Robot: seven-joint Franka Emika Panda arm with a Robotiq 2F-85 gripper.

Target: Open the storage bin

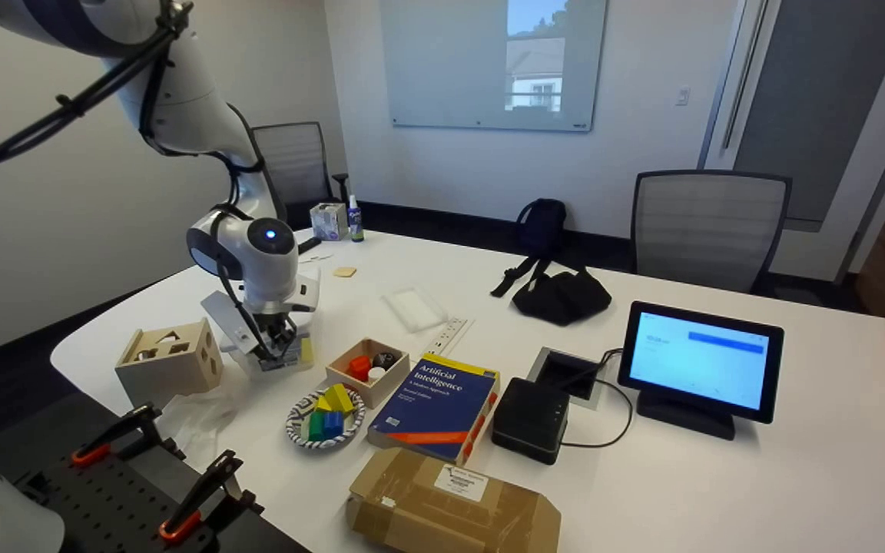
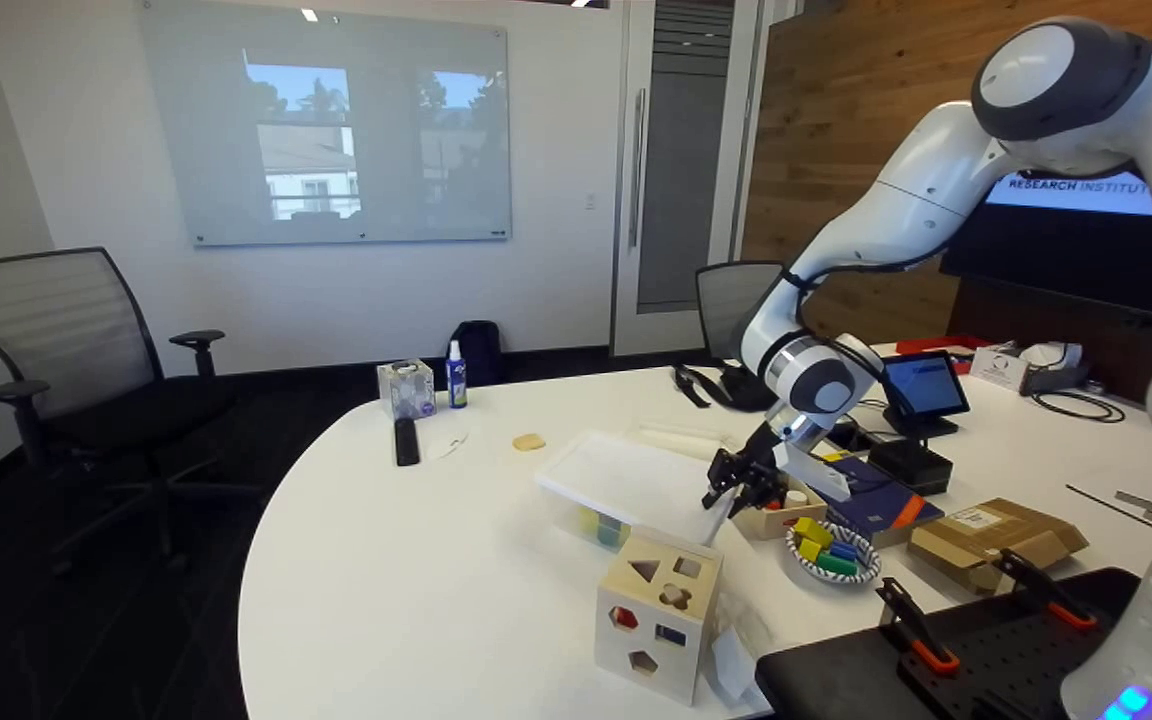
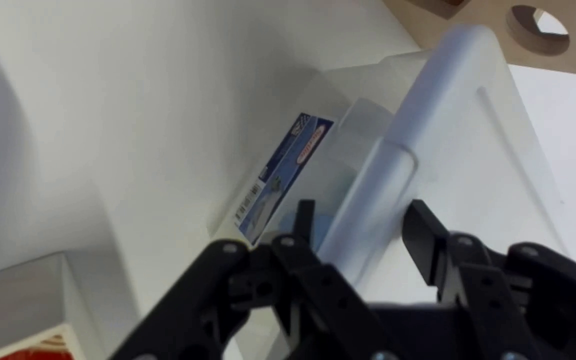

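Note:
The storage bin is a translucent white box on the table. Its side also shows in an exterior view with yellow and green things visible through it, and in the wrist view with a blue label. Its lid lies flat on the bin in an exterior view; it also shows from above in an exterior view. My gripper is open, its fingers either side of the lid's edge. The right finger appears to touch the lid's top; the left shows apart from the rim.
The wooden shape-sorter cube stands close beside the bin. A wooden box and a patterned bowl of coloured blocks stand on the other side. A book, a clear tray and a plastic bag lie nearby.

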